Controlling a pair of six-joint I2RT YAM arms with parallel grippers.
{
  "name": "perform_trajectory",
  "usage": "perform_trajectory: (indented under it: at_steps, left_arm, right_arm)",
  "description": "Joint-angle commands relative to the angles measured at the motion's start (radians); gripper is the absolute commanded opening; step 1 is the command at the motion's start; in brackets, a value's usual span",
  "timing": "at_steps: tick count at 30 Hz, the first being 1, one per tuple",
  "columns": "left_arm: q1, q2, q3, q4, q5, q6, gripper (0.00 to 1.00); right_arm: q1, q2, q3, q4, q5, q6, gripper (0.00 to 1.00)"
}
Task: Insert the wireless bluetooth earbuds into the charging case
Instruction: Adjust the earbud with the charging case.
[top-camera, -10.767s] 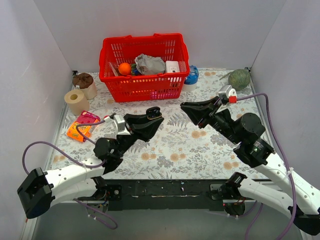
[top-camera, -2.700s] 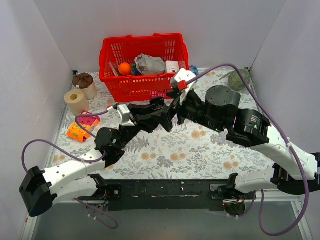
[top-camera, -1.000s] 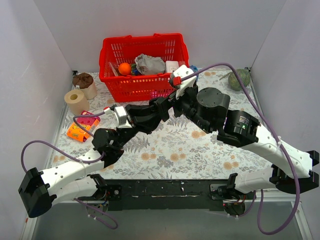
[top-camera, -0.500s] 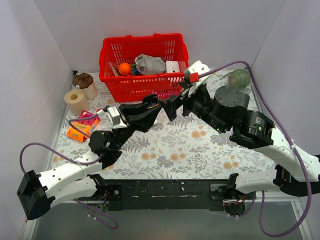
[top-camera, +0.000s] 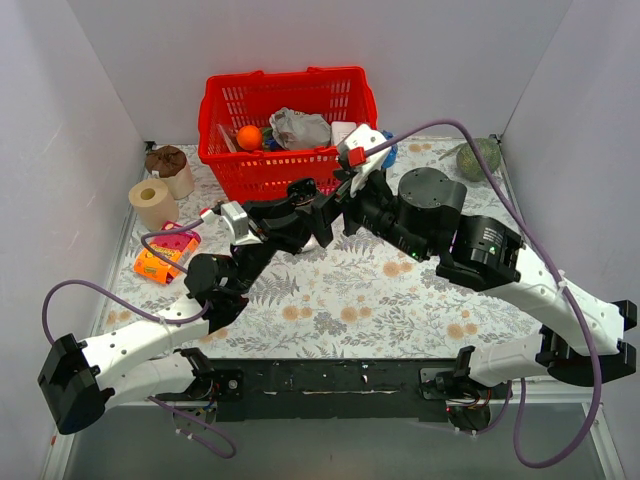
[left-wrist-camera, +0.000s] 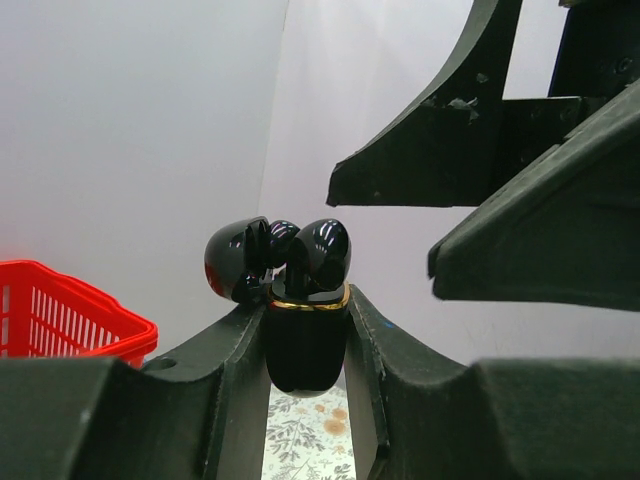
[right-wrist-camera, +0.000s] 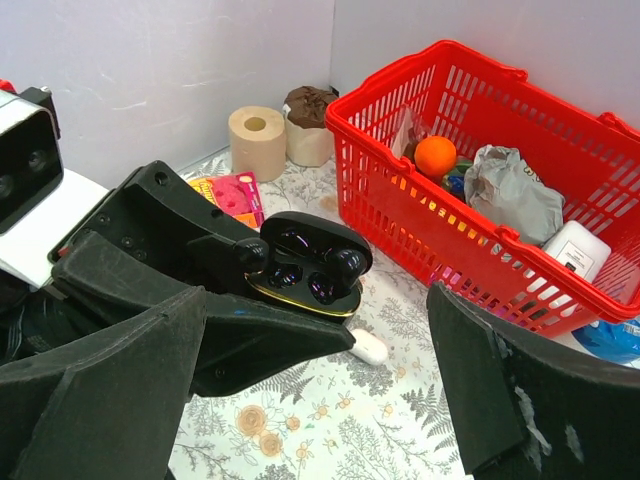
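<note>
The left hand (left-wrist-camera: 305, 305) is raised above the floral worktop (right-wrist-camera: 330, 440), its two fingers clamped on the lower half of the charging case (left-wrist-camera: 305, 350). The case is a small glossy black shell with a gold rim. It stands roughly upright in the grip with its lid swung open to one side.

The wireless bluetooth earbuds (right-wrist-camera: 300, 272) sit in the open case. In the left wrist view one rounded earbud head pokes up above the gold rim. Whether both are pressed fully home cannot be told.

The right hand (left-wrist-camera: 385, 225) hovers close by with its fingers spread wide apart and holding nothing. The right wrist camera looks down at the case from just above it.

Below the case, a small white pill-shaped case (right-wrist-camera: 368, 347) lies on the worktop. A red basket (right-wrist-camera: 420, 210) of oddments stands behind it.

The risks from here look real. If an earbud is sitting high, closing the lid could pinch it or flick it out, and it would drop to the busy patterned worktop, where it would be hard to find. The case is smooth and held only by its sides, so a push from the right hand that lands off-centre could twist it or slide it out of the left grip. The two hands are also very near each other, so a small misjudged move could bump them together.
</note>
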Motion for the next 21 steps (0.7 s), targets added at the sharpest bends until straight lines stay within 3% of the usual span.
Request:
perform_trajectory:
  at_steps: [1, 21]
  left_arm:
    - [-0.002, 0.000, 0.041, -0.013, 0.001, 0.018, 0.00]
    - [-0.005, -0.024, 0.032, -0.004, 0.086, 0.007, 0.00]
  right_arm:
    - [0.008, 0.007, 0.031, 0.072, 0.041, -0.003, 0.98]
    - [-0.003, 0.017, -0.004, 0.118, 0.141, -0.024, 0.98]
